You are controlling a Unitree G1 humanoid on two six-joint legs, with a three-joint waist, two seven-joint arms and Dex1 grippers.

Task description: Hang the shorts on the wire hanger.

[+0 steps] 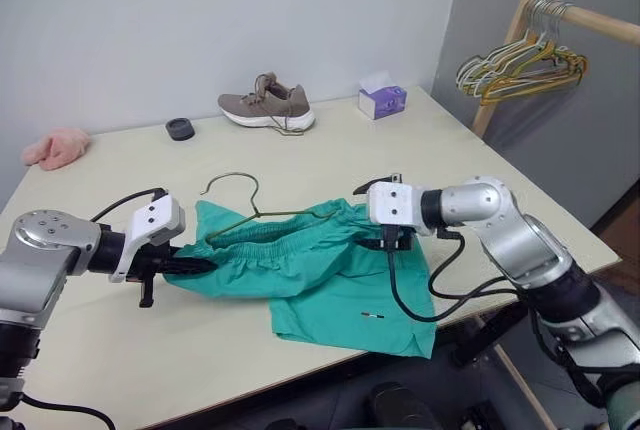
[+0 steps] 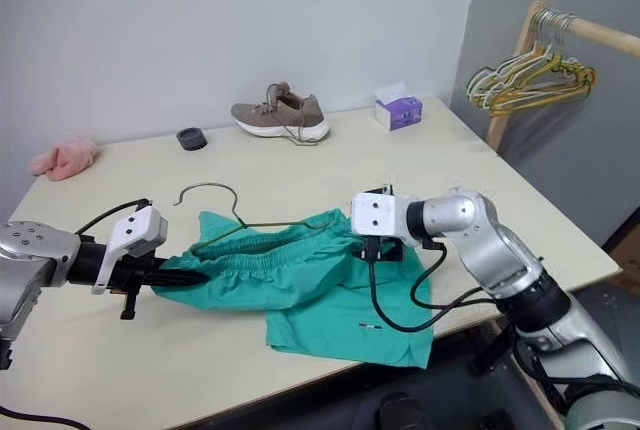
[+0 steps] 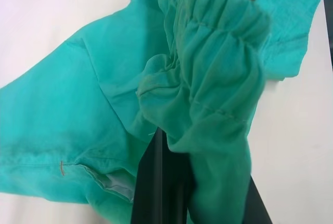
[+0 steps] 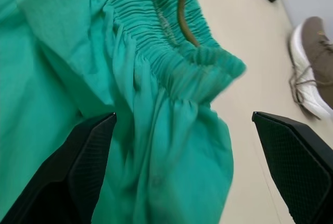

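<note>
left end effector point(image 1: 190, 268): clamped on shorts point(image 1: 320, 280) waistband | right end effector point(image 4: 182, 172): fingers apart, around other waistband end | wire hanger point(image 1: 240, 205): partly inside shorts on desk point(image 1: 120, 170)

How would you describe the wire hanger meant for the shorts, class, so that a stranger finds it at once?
On the beige table, find the teal shorts near the front edge. The wire hanger pokes from their waistband, hook toward the wall. It is single, thin and olive-bronze, unlike the yellow and silver hangers bunched on the wooden rail.
</note>
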